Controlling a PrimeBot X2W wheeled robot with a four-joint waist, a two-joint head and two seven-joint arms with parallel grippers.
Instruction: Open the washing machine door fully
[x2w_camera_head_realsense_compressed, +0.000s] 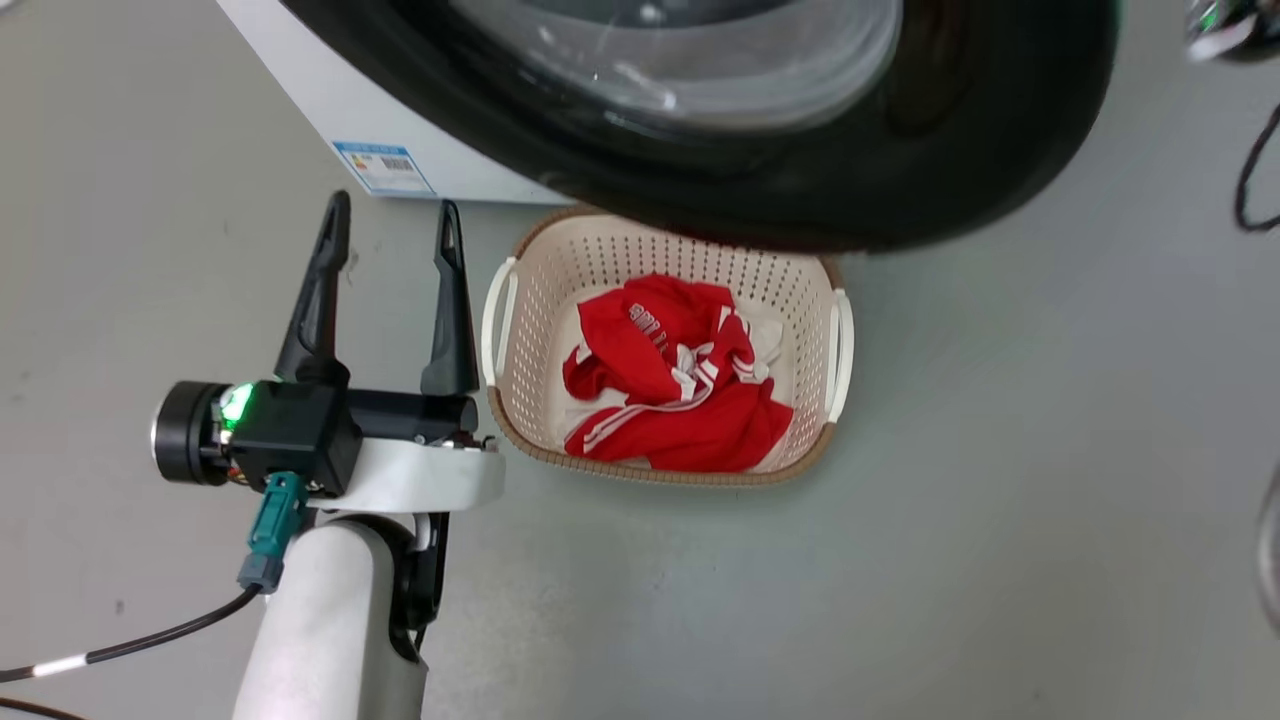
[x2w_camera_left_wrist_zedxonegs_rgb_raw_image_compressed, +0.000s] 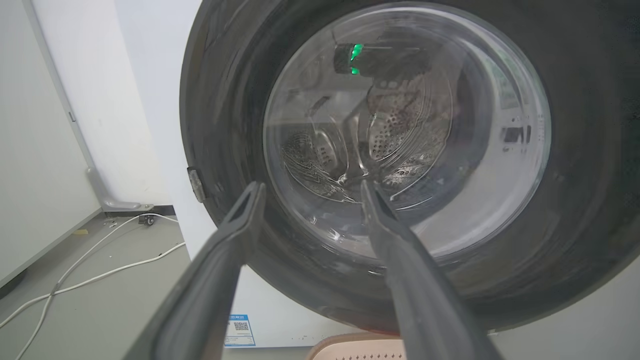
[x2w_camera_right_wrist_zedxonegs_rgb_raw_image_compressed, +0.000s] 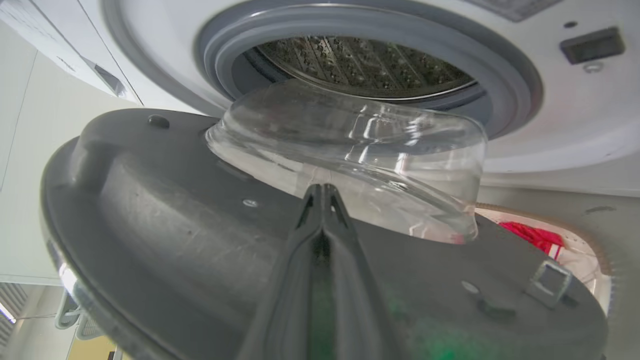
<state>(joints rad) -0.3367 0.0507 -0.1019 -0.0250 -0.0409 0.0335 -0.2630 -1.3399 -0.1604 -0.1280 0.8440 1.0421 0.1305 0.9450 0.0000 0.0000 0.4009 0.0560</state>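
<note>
Grey floor, white wall; left claw wide open, empty; right claw seems shut, nr door

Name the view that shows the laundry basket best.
Head view: nearly the whole laundry basket, from above, red clothes inside. Left wrist view shows its rim; right wrist view, a slice past the door.
</note>
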